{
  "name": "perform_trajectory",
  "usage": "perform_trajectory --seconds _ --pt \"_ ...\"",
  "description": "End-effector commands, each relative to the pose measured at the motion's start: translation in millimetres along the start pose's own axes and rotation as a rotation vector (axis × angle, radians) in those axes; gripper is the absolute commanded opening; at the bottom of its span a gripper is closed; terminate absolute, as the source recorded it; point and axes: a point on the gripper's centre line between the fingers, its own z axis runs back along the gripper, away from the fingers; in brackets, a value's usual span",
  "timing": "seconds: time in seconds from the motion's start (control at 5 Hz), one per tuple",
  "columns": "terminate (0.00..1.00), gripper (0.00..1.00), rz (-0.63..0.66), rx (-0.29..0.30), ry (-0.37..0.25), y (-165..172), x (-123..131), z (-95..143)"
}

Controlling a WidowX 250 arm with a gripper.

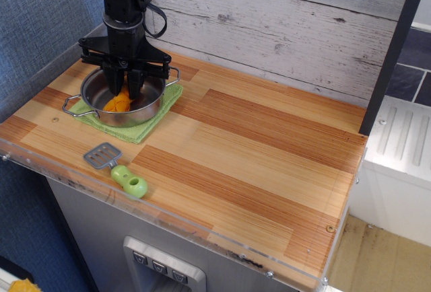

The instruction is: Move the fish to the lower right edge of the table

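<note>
The orange-yellow fish (115, 103) lies inside a steel pot (152, 106) at the back left of the wooden table (256, 151). My gripper (125, 88) reaches straight down into the pot. Its two black fingers are drawn in close on the upper part of the fish, which they hide. Only the fish's lower end shows below the fingertips. The fish still rests in the pot.
The pot stands on a green cloth mat (144, 130). A grey spatula with a green handle (118, 169) lies near the front left edge. A whitewashed plank wall (283, 23) runs behind the table. A clear acrylic rim (202, 235) lines the front edge.
</note>
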Motion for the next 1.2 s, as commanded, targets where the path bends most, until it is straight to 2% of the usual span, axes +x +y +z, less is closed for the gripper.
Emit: perform_trajectory --seconds 0.0,0.4,0.8,1.0 --pt "0.0 0.0 -0.01 0.013 -0.031 -15.5 4.7 10.7" --pt "0.0 0.0 0.035 -0.021 -0.119 -8.6 20.8 53.1" --pt "0.0 0.0 0.073 -0.016 -0.211 -0.7 26.9 101.2" --pt "0.0 0.0 0.021 -0.05 -0.229 -16.0 23.4 117.7"
